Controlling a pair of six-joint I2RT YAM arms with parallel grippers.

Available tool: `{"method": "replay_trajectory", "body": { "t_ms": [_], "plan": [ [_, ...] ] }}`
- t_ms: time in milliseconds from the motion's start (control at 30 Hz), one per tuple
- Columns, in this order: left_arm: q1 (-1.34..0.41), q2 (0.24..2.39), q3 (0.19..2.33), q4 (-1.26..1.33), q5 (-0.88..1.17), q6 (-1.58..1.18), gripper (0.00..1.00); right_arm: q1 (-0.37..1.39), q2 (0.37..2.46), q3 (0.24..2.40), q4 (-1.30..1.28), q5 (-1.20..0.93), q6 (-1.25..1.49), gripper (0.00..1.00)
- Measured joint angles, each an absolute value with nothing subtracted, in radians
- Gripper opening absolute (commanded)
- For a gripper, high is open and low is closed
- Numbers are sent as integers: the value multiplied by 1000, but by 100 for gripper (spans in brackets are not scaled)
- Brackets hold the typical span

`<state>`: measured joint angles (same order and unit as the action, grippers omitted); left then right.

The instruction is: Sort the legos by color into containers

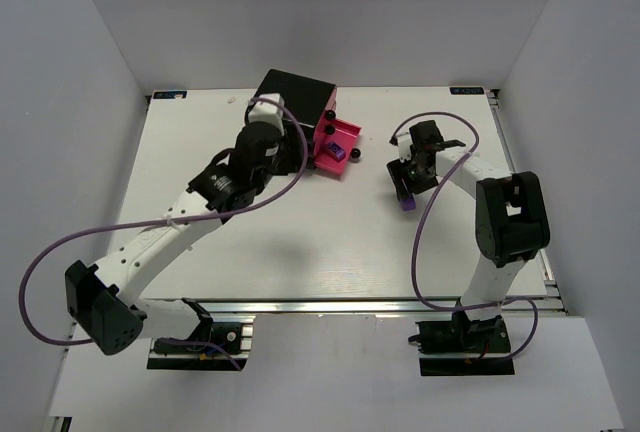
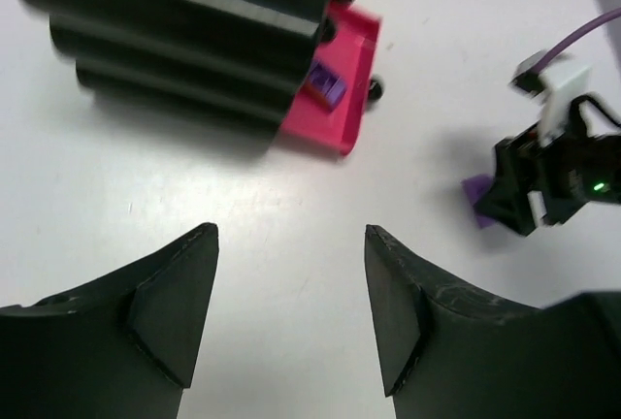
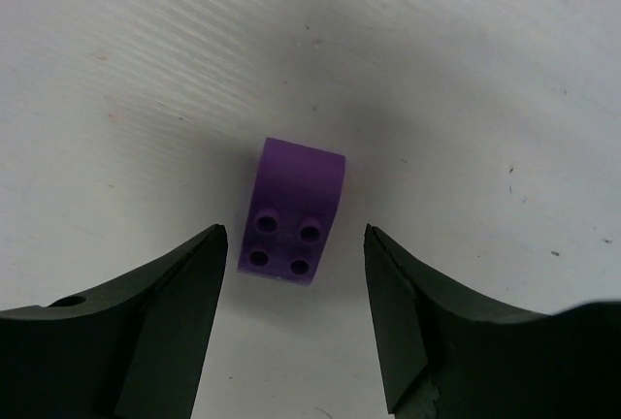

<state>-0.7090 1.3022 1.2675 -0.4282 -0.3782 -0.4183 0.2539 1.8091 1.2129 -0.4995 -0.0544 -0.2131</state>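
The black cabinet [image 1: 293, 92] stands at the back of the table, with one pink drawer [image 1: 347, 132] pulled open. A purple lego [image 1: 338, 152] lies in that drawer and also shows in the left wrist view [image 2: 325, 84]. A second purple lego [image 1: 406, 204] lies on the table. In the right wrist view it lies studs toward the camera [image 3: 296, 186], just ahead of the fingertips and untouched. My right gripper [image 3: 294, 244] is open above it. My left gripper [image 2: 291, 312] is open and empty, over bare table near the cabinet [image 2: 175, 41]. No green or lime legos are in view.
Black round knobs [image 1: 329, 116] mark the cabinet's other drawers, which look shut. The left arm reaches diagonally across the table's left half. The right arm [image 1: 510, 212] bends in from the right edge. White walls enclose the table on three sides.
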Motion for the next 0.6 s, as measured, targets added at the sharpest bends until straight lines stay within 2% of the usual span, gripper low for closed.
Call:
{"method": "replay_trajectory", "body": {
  "t_ms": [67,167,200,267,300,400,600],
  "plan": [
    [-706,1264,1189,-432,-389,-461,72,257,1821,1205,-502,-25,-212,62],
    [-705,1241,1087,-452,-403,-525,73,260,1836,1193,-504,1,-210,52],
    [-705,1236,1065,-463,-406,-543,73,260,1842,1192,-505,2,-211,41],
    [-705,1225,1032,-478,-411,-573,73,260,1848,1193,-505,0,-212,31],
    [-705,1216,1019,-480,-414,-587,73,260,1848,1193,-505,-1,-208,18],
    [-705,1180,997,-493,-429,-620,73,261,1848,1196,-506,-21,-213,0],
    [-705,1107,962,-494,-454,-670,74,266,1853,1311,-519,-175,-224,0]
  ]
}}
